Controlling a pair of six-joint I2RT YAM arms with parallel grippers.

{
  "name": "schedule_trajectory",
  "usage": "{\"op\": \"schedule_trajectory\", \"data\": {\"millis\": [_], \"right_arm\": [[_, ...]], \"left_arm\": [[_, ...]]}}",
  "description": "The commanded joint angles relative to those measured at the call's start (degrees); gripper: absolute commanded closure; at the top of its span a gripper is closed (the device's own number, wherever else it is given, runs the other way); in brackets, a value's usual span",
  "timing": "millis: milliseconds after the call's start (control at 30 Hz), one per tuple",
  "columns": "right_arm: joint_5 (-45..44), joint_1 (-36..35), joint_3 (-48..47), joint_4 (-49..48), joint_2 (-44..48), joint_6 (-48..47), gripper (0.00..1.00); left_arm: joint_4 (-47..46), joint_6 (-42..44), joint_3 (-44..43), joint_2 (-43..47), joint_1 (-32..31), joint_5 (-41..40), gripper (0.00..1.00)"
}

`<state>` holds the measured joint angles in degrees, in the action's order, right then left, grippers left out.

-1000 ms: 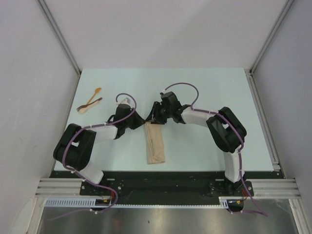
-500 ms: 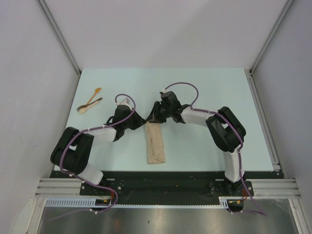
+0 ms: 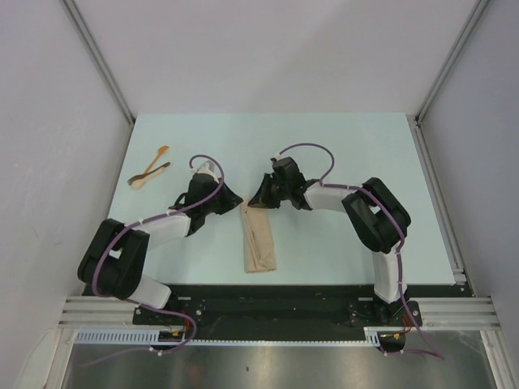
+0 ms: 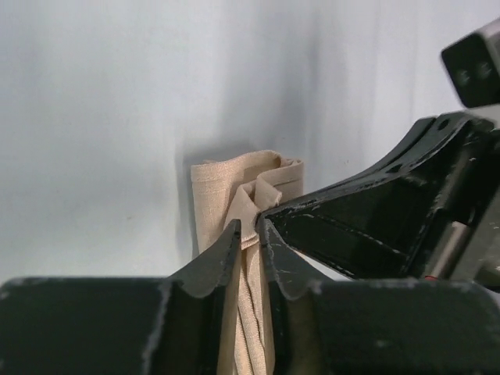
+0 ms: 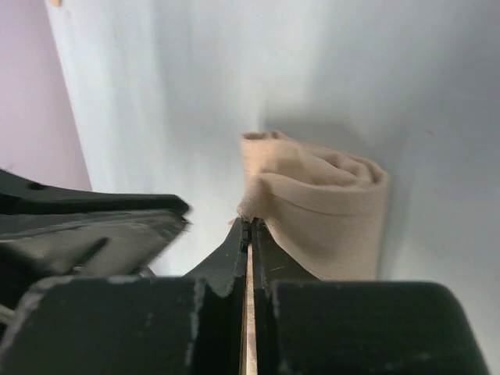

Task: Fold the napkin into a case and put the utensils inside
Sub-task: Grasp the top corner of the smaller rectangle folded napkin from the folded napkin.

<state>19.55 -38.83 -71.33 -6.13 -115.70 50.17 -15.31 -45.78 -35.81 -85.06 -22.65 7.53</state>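
Pale mint table [image 3: 340,146], matte; grey walls [image 3: 268,49] on three sides (metal posts [image 3: 99,61] at corners); aluminium rail [image 3: 454,309] along near edge.

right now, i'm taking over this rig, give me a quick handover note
left jaws: nearly shut, opening just above the far end of the case.
right jaws: shut on a thin edge of that same end, close beside the left.
utensils: all three on the table at far left, well apart from the case, untouched.
done: the fold; the case lies as a narrow strip between the arms, running toward the near edge.
left: probably open that far end, then pick up the three utensils and slide them in.
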Motion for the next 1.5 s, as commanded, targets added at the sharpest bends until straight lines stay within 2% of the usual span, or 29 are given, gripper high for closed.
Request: {"op": "schedule_trajectory", "data": {"millis": [0,67,267,433,567,767,1267,1367,1467], "right_arm": [[0.2,0.6,3.5,-4.0,5.1,1.0,1.0],[0.8,0.9,5.6,-5.0,6.9,1.8,1.0],[1.6,1.9,10.7,-8.2,10.7,3.2,1.0],[1.9,3.0,12.1,-9.0,12.1,4.0,1.0],[2.8,3.2,12.5,-9.2,12.0,4.3,1.0],[2.7,4.3,14.8,-9.3,13.6,4.2,1.0],[2.9,4.8,15.3,-9.2,14.0,4.1,1.0],[2.9,4.5,15.1,-9.2,13.5,4.3,1.0],[2.7,4.0,14.9,-9.2,12.9,4.5,1.0]], "left_arm": [[4.1,5.1,-2.5,3.8,-0.6,-3.7,0.74],[6.8,7.7,-4.1,3.8,-1.0,-5.1,0.68],[9.4,14.1,-7.3,1.4,-4.1,-6.4,0.65],[14.9,19.1,-13.3,-3.8,-7.8,-9.5,0.66],[14.9,22.6,-14.8,-5.4,-10.6,-12.8,0.68],[18.2,24.9,-16.6,-8.2,-12.1,-16.1,0.69],[21.5,27.5,-21.0,-13.4,-16.1,-24.0,0.63],[21.6,27.4,-21.4,-13.9,-16.3,-24.9,0.66],[21.9,27.5,-22.0,-14.3,-16.4,-25.7,0.75]]}}
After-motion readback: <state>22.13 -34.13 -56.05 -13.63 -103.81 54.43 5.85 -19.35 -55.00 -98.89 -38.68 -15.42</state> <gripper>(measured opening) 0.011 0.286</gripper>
